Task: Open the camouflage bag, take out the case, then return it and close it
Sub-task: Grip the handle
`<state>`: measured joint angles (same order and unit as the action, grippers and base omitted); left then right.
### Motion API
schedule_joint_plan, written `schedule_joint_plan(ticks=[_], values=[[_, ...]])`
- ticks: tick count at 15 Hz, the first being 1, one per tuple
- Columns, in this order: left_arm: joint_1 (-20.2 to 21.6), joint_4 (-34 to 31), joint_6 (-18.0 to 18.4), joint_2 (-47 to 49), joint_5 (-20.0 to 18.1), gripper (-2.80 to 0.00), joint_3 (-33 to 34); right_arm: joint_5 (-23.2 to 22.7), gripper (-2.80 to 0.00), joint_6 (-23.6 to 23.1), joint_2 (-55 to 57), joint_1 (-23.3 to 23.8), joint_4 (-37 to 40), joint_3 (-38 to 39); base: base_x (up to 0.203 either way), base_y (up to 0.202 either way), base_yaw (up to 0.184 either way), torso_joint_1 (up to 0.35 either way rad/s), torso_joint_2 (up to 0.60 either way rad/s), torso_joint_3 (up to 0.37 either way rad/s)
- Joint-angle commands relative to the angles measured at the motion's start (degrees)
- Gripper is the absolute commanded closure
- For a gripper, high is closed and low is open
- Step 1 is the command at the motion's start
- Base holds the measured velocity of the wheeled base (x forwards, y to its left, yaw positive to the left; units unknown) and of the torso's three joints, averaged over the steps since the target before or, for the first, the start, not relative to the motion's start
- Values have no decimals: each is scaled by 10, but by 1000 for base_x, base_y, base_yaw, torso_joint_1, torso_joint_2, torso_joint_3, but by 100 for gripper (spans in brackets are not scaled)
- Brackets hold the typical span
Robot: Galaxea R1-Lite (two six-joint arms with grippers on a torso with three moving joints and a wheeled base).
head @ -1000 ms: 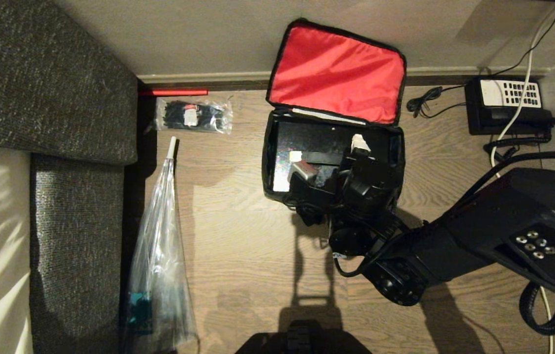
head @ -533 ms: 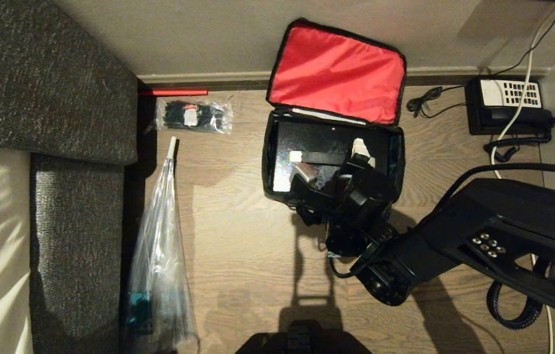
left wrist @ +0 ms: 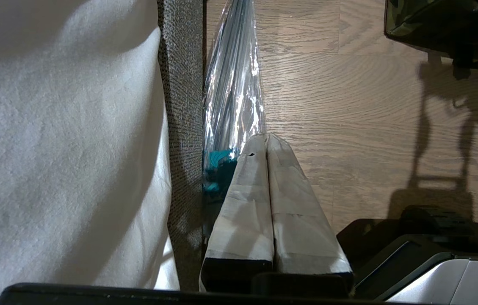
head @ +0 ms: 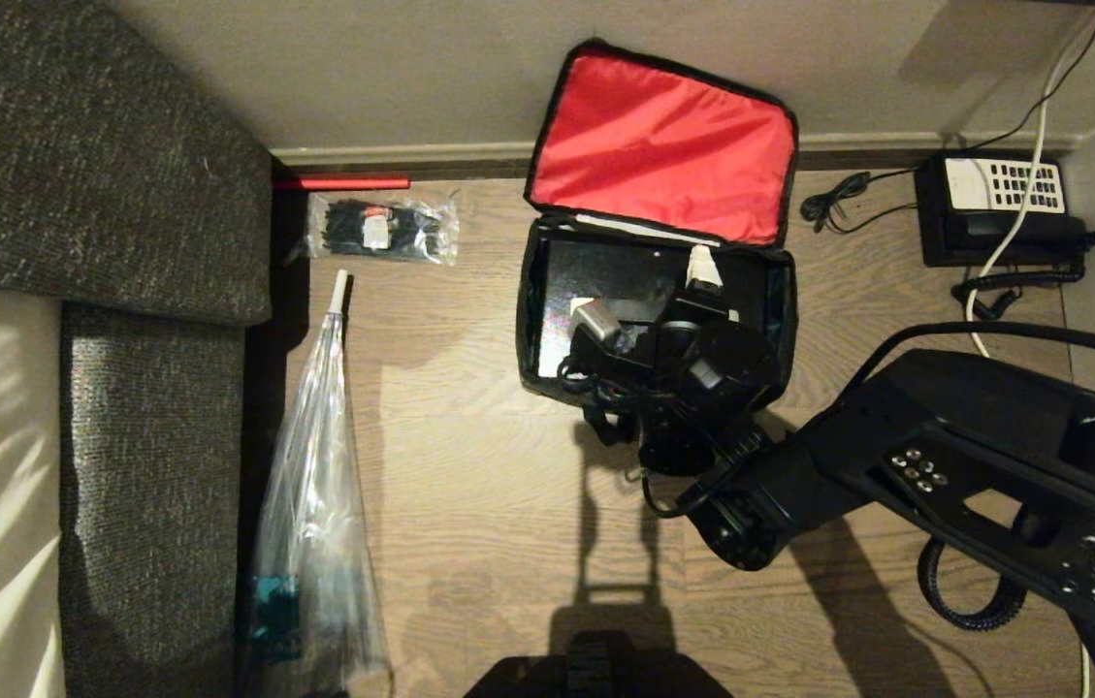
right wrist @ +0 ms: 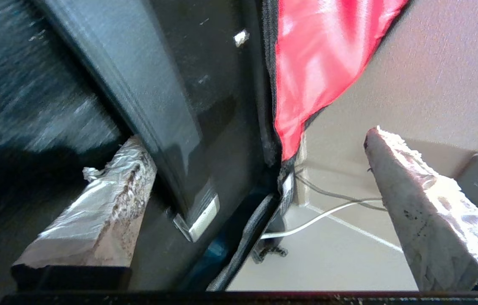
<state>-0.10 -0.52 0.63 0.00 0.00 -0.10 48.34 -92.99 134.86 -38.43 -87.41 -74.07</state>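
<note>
The case point(head: 644, 276) lies flat inside the camouflage bag point(head: 532, 320), which sits open on the wood floor point(head: 469, 465) with its red-lined lid point(head: 668, 145) thrown back against the wall point(head: 392, 68). We have our right gripper point(head: 649, 296) low over the bag's open mouth, its fingers spread wide and holding nothing. One taped finger point(right wrist: 95, 228) sits over the case's glossy black face; the other point(right wrist: 425, 212) reaches toward the bag's rim, the lid and the wall. From the wrist camera we see a ridge running across the case and a small pale tab on it, just beside the first finger.

We judge this to be the removal step: the bag is already open, the case is not yet gripped. Next we would need to get the fingers on either side of an edge or raised part of the case, then close and lift it clear of the bag's walls. The surface looks slick, so a shallow pinch may slip.

Our left gripper point(left wrist: 266, 142) is parked well away from all this, fingers pressed together and empty, pointing at the floor beside a clear plastic umbrella point(left wrist: 232, 93) and the grey sofa point(left wrist: 181, 84). Beyond the bag, off to the right arm's side, a black desk phone point(head: 998, 208) stands against the wall.
</note>
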Motion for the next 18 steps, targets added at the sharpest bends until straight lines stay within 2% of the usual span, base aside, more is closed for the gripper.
schedule_joint_plan(ticks=[1,6,10,14,18], values=[[0,0,1,0,0,0,0,-1,-280,-5,21,13,-3,-20,0,0,0,0,0,0],[0,0,0,0,0,0,0,-12,-280,-8,37,31,-3,-92,0,0,0,0,0,0],[0,0,0,0,0,0,0,-11,-280,-2,44,33,-3,-78,0,0,0,0,0,0],[0,0,0,0,0,0,0,-10,-280,48,71,31,-3,-91,0,0,0,0,0,0],[0,0,1,0,0,0,0,-8,-280,57,86,32,-3,-103,0,0,0,0,0,0]])
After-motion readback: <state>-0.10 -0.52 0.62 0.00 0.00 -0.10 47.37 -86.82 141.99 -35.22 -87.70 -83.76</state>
